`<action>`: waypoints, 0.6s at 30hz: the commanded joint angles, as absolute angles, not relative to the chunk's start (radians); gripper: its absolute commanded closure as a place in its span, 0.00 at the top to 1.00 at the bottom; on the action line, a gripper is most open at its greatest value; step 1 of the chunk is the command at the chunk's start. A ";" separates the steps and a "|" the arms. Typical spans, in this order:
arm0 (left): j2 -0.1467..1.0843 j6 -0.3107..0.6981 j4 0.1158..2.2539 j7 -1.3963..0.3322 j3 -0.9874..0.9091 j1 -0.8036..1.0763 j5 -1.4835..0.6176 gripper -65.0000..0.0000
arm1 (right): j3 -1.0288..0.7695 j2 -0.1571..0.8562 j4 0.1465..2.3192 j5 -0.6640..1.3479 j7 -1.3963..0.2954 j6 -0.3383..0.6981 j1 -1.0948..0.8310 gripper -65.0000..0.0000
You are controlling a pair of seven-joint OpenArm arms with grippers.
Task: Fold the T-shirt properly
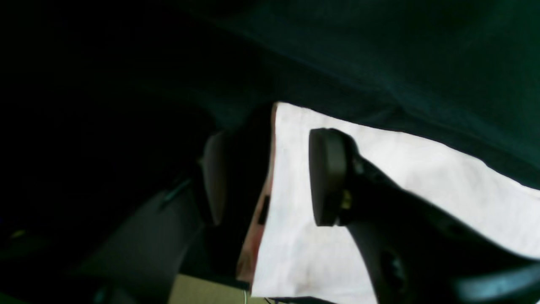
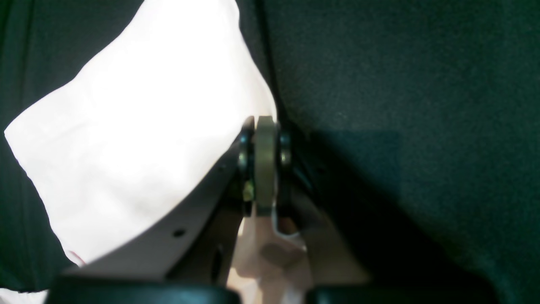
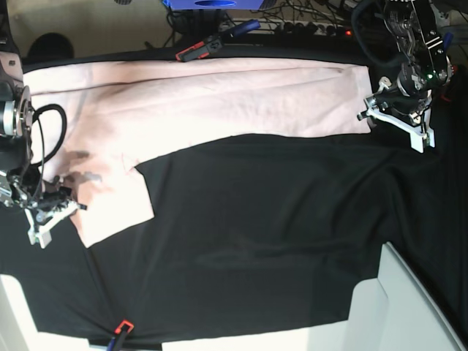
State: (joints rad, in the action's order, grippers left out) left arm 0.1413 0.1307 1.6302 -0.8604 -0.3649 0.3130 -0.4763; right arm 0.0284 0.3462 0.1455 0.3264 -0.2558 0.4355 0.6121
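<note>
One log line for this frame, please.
left tool: open, astride T-shirt edge | right tool: shut on T-shirt | fold: unfinished

1. You had a black table cloth (image 3: 263, 241) spread over the whole work surface, creased in places.
2. You left a red-and-black clamp (image 3: 199, 50) at the far edge, with a blue-handled tool (image 3: 241, 29) just beside it.
3. A small red clip (image 3: 121, 327) pinned the cloth at the near edge.
4. A tangle of cables (image 3: 307, 18) ran behind the far edge.
5. A white panel (image 3: 402, 307) sat at the near corner.
</note>
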 commanded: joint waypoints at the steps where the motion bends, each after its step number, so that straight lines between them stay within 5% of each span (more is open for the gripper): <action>1: 0.154 0.130 1.636 -0.843 -0.372 0.300 -0.483 0.49 | 0.030 0.346 0.145 0.312 -0.305 0.447 0.622 0.00; 18: 0.156 0.130 1.411 -0.835 -0.371 0.156 -0.481 0.49 | 0.030 0.348 0.145 0.311 -0.305 0.449 0.622 0.00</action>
